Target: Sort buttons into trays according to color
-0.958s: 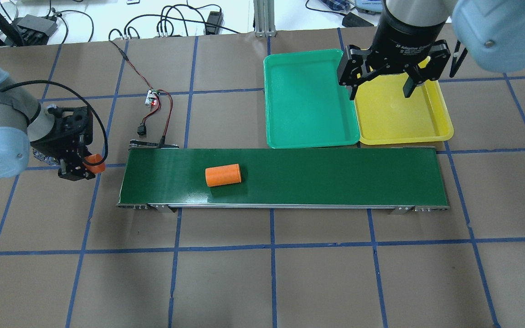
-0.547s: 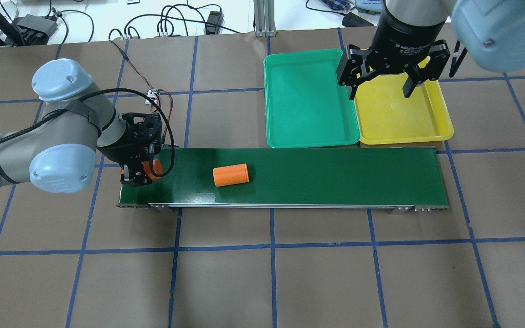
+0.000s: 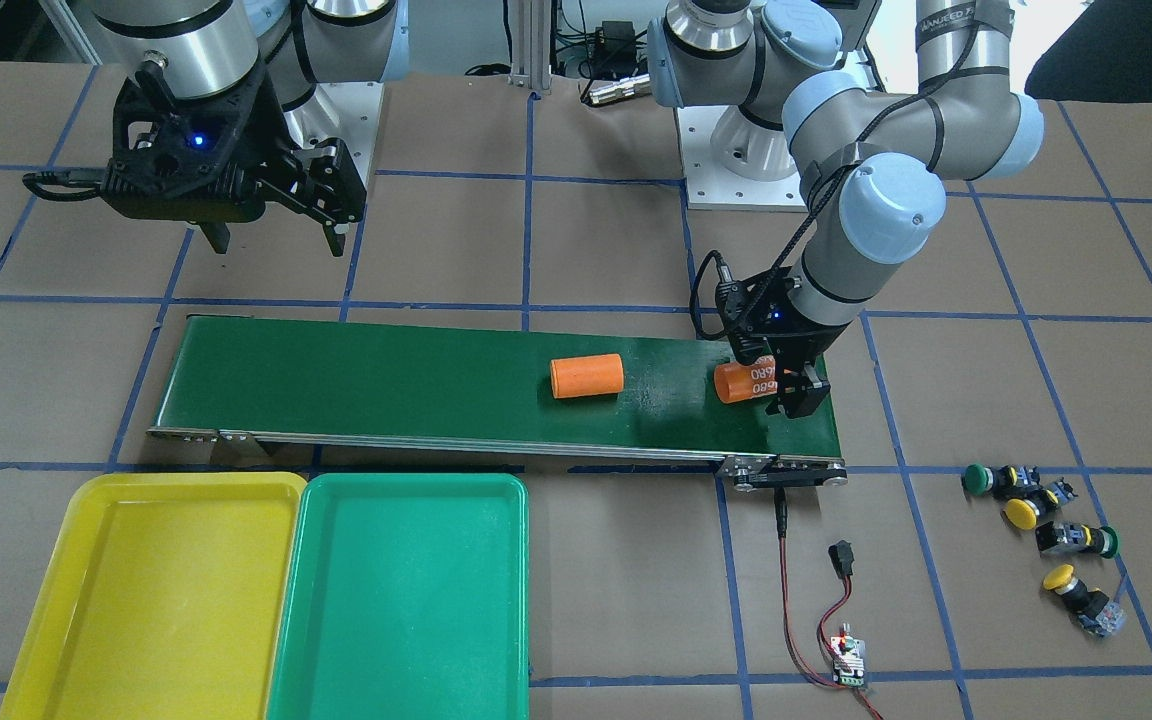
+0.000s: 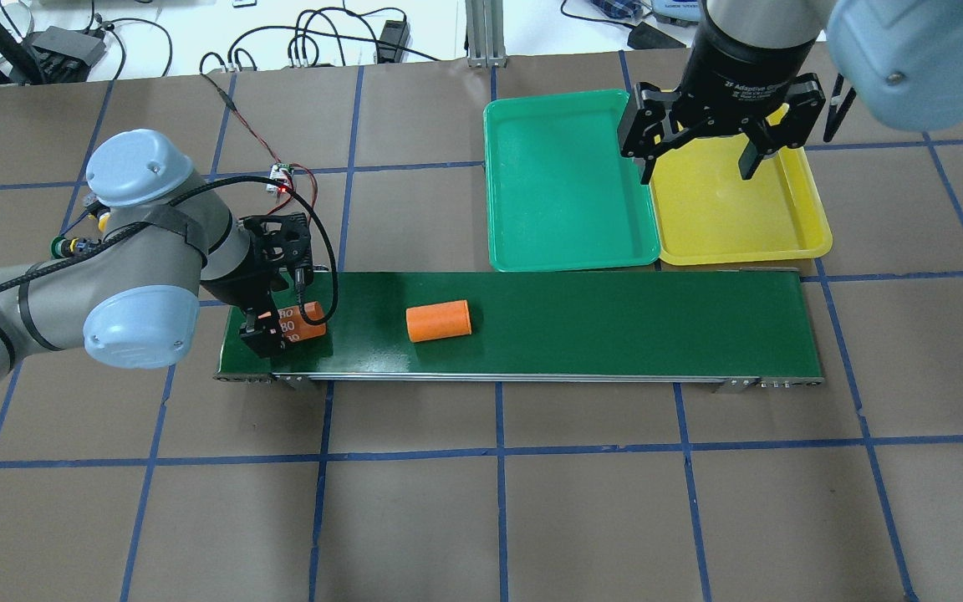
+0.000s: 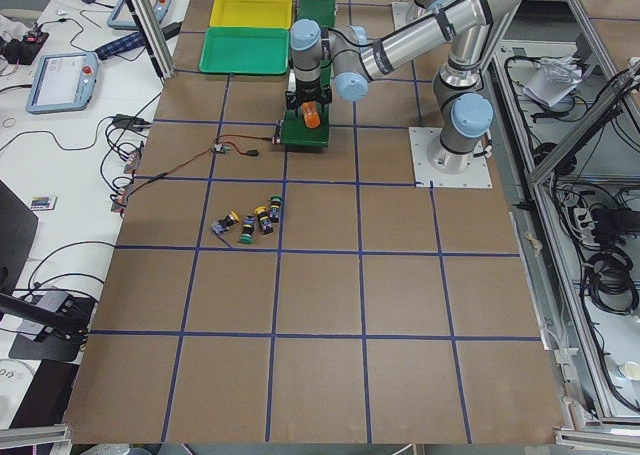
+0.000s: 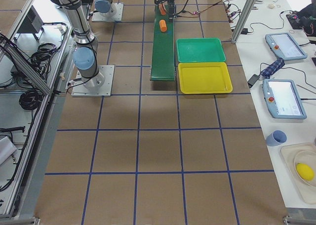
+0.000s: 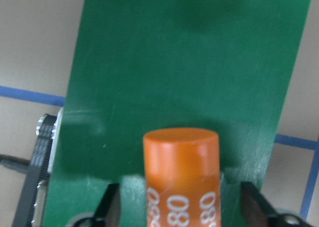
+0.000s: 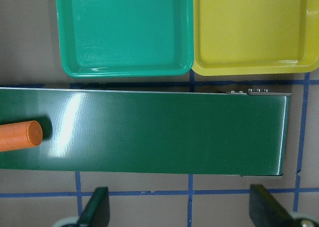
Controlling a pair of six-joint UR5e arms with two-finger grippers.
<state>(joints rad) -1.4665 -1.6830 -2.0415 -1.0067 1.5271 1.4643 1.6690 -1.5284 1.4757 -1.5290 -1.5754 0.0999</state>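
Several buttons (image 3: 1036, 525), two yellow-capped and two green-capped, lie in a loose group on the paper beyond the belt's end. In the overhead view they are mostly hidden behind my left arm. The green tray (image 3: 396, 600) and the yellow tray (image 3: 136, 600) stand side by side, both bare. My left gripper (image 4: 268, 328) is low over the belt's left end. Its fingers (image 7: 112, 207) stand apart on either side of an orange cylinder marked 4680 (image 7: 182, 177), not touching it. My right gripper (image 4: 695, 159) is open and empty, high above the seam between the trays.
A long dark-green conveyor belt (image 4: 615, 326) runs across the table in front of the trays. A second orange cylinder (image 4: 438, 321) lies on it left of the middle. A small circuit board with red and black wires (image 4: 281, 177) lies behind the belt's left end.
My left arm swung right, carrying the marked orange cylinder from just left of the belt onto the belt's left end. The other cylinder has moved right along the belt. The right arm stayed still.
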